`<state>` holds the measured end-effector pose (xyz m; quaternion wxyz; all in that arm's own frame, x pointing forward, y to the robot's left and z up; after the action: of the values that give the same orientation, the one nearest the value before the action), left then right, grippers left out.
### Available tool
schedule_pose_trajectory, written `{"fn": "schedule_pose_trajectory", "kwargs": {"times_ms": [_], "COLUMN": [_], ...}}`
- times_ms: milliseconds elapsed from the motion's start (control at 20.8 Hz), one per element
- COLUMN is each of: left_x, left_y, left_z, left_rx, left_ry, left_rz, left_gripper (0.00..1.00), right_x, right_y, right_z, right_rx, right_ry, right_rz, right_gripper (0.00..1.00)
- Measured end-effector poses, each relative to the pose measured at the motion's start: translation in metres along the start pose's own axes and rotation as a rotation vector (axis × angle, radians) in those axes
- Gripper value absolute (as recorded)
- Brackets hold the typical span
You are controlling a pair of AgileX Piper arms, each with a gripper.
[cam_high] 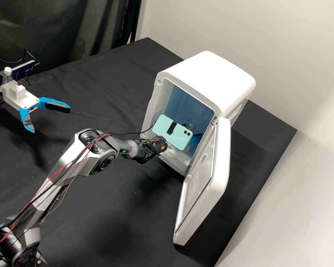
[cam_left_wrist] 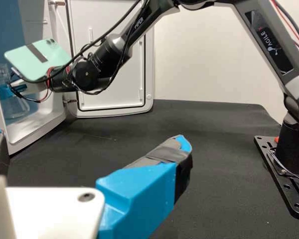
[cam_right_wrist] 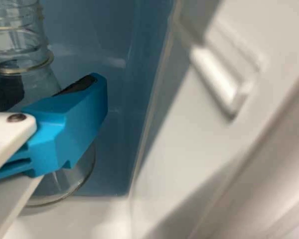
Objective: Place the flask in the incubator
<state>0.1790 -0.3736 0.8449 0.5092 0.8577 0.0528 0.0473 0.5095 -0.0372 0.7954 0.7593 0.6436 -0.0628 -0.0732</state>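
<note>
The incubator [cam_high: 211,78] is sitting at the right of the tabletop [cam_high: 118,207], with its door [cam_high: 208,174] hanging wide open toward the near side. The clear flask [cam_right_wrist: 20,45] is standing upright on the floor inside the incubator's blue chamber. The right arm [cam_high: 89,152] is stretching across from the near left, and a mint-green phone [cam_high: 174,131] is riding on its wrist at the opening. The right gripper [cam_right_wrist: 45,99] is sitting inside the chamber against the flask; whether its jaws are gripping the flask, I cannot tell. The left gripper [cam_high: 49,119] is hovering over the tabletop at the far left, its jaws spreading wide and holding nothing.
</note>
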Motion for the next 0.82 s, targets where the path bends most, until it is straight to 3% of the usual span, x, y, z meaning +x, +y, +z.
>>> {"fn": "schedule_pose_trajectory", "kwargs": {"times_ms": [96,817], "left_x": [0.0,0.0], "left_y": [0.0,0.0], "left_z": [0.0,0.0], "left_rx": [0.0,0.0], "left_ry": [0.0,0.0], "left_rz": [0.0,0.0], "left_gripper": [1.0,1.0], "right_x": [0.0016,0.0027], "right_y": [-0.0038,-0.0009], "right_z": [0.0026,0.0055], "right_rx": [-0.001,0.001], "right_ry": [-0.004,-0.008], "right_rz": [-0.004,0.003], "right_gripper": [0.0,0.0]}}
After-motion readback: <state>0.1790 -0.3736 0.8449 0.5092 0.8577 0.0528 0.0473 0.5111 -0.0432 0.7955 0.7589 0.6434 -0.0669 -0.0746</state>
